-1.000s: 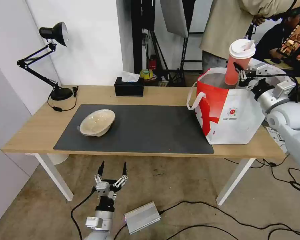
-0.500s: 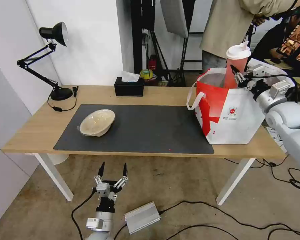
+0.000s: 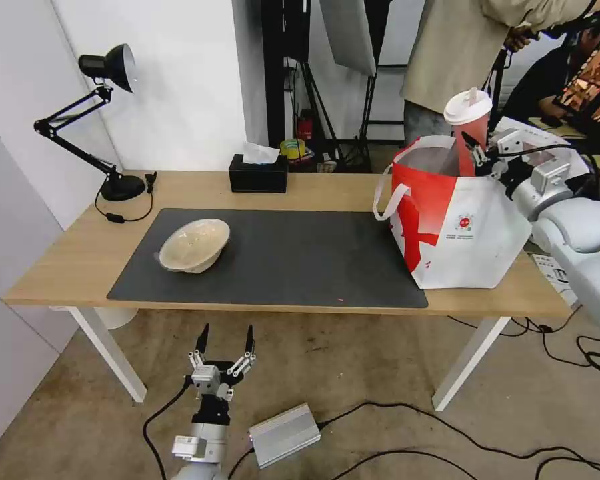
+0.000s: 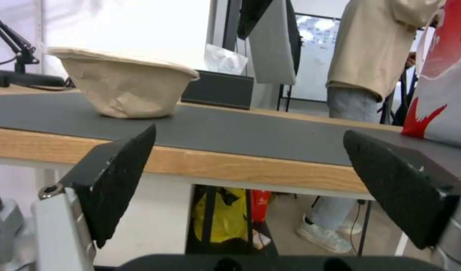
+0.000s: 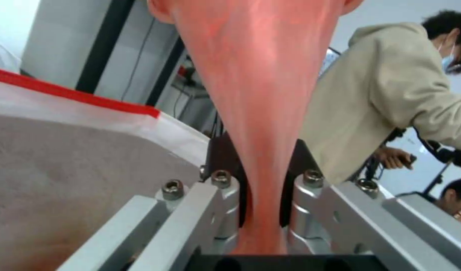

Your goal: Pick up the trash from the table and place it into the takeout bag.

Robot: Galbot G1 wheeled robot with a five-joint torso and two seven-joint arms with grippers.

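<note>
now the right pincer (image 3: 479, 155) grips the red drink cup (image 3: 469, 130) between its closed fingers, half inside the takeout bag (image 3: 457, 220); the left pincer (image 3: 225, 340) hangs open below the tabletop (image 3: 73, 257).

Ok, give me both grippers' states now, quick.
Left gripper: open, holding nothing, below the table's front edge.
Right gripper: shut on the red cup, over the bag.

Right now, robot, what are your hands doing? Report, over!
Right gripper shut on red cup, lowering it into takeout bag. Left gripper open, parked below table edge. Beige bowl waits on mat. Nothing in the way.
</note>
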